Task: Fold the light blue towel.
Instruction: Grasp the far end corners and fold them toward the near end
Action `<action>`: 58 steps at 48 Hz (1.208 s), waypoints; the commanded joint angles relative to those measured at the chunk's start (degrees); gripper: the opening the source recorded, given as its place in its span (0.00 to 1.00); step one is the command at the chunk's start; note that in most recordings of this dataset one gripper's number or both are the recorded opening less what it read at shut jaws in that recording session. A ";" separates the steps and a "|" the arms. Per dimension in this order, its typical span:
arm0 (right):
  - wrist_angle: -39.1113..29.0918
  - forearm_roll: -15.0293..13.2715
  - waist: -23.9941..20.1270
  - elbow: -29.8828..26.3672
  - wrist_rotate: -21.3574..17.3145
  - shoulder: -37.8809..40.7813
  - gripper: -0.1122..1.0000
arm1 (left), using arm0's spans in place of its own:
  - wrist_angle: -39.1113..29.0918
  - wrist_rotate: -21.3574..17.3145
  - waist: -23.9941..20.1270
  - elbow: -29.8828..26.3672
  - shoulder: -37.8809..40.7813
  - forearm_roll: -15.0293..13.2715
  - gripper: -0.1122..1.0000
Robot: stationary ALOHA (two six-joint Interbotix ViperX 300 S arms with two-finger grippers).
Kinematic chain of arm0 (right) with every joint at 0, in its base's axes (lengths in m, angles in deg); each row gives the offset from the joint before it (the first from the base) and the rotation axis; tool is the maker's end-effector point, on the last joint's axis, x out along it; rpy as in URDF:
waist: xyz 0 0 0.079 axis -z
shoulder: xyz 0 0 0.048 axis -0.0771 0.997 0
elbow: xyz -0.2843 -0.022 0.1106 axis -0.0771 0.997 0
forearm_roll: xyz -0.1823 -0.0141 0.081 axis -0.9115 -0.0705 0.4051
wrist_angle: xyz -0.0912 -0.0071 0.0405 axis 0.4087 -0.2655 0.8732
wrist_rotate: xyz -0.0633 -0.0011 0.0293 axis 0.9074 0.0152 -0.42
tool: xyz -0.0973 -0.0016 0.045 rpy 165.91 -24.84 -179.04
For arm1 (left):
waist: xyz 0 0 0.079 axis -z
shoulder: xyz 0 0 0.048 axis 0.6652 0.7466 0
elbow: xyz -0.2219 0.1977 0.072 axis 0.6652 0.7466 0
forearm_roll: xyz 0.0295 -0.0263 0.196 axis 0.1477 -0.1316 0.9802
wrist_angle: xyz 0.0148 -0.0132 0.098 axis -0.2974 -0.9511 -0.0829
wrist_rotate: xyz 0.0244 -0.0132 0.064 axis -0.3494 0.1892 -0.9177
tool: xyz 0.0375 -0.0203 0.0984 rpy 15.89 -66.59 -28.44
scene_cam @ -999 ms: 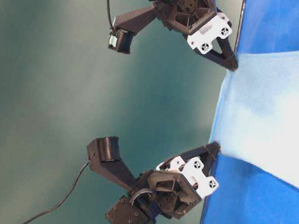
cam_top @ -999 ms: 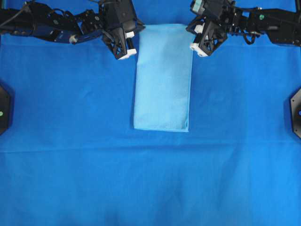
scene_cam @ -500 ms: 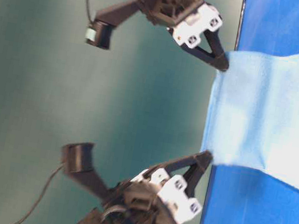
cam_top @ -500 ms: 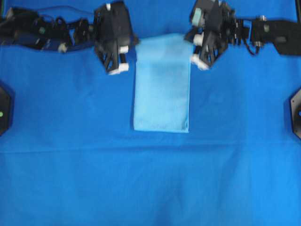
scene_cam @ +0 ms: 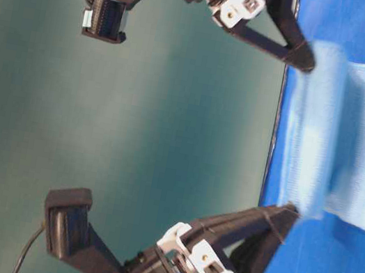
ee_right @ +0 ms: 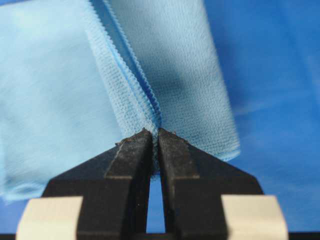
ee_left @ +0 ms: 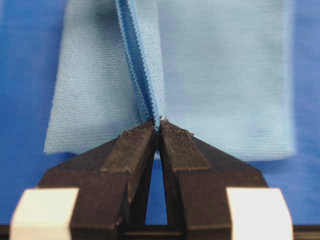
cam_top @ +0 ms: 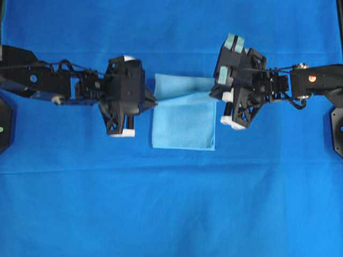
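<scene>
At centre left of the overhead view, the left gripper (cam_top: 153, 101) is pinched on one corner of the light blue towel (cam_top: 185, 126), its jaws pressed onto the stitched hem. Opposite, at centre right, the right gripper (cam_top: 217, 96) is pinched on the other far corner in the same way. Between them the towel's upper part is lifted and doubled over the lower part, which lies flat on the deep blue sheet (cam_top: 171, 203) covering the desk, just above the frame's middle.
</scene>
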 commanded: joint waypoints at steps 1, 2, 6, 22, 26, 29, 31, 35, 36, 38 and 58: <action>-0.26 0.00 -1.76 -0.18 -1.23 -1.14 0.15 | 0.00 1.41 1.93 -0.09 -0.18 0.00 0.15; -0.26 0.09 -2.11 -0.09 -1.58 -1.14 0.15 | 0.00 2.02 2.46 0.09 0.09 0.00 0.15; -0.26 0.09 -3.78 0.18 -3.34 -1.05 0.15 | 0.00 2.55 3.87 0.26 0.97 -0.09 0.15; 1.93 0.09 -7.21 0.53 -8.35 2.11 0.15 | 1.23 3.60 6.68 0.09 4.04 -0.09 0.14; 3.16 0.09 -7.29 0.53 -8.79 3.08 0.15 | 1.93 3.60 6.77 0.18 4.04 0.00 0.15; 4.39 0.09 -7.29 0.53 -8.79 3.78 0.15 | 2.20 3.60 6.77 0.00 4.04 0.00 0.15; 5.10 0.09 -7.29 0.53 -8.79 4.13 0.15 | 2.37 3.60 6.68 0.00 4.04 -0.09 0.15; 6.24 0.26 -7.29 0.35 -8.79 4.48 0.15 | 2.55 3.60 6.77 -0.09 4.04 -0.09 0.16; 6.50 0.35 -7.29 0.35 -8.79 4.48 0.15 | 2.46 3.60 6.77 -0.09 4.13 0.00 0.16; 6.86 0.44 -7.29 0.35 -8.79 4.48 0.15 | 2.55 3.60 6.68 -0.18 4.13 0.00 0.19; 10.11 0.62 -9.58 -0.70 -8.79 4.75 0.66 | 2.46 3.25 6.68 -0.79 4.04 0.00 0.48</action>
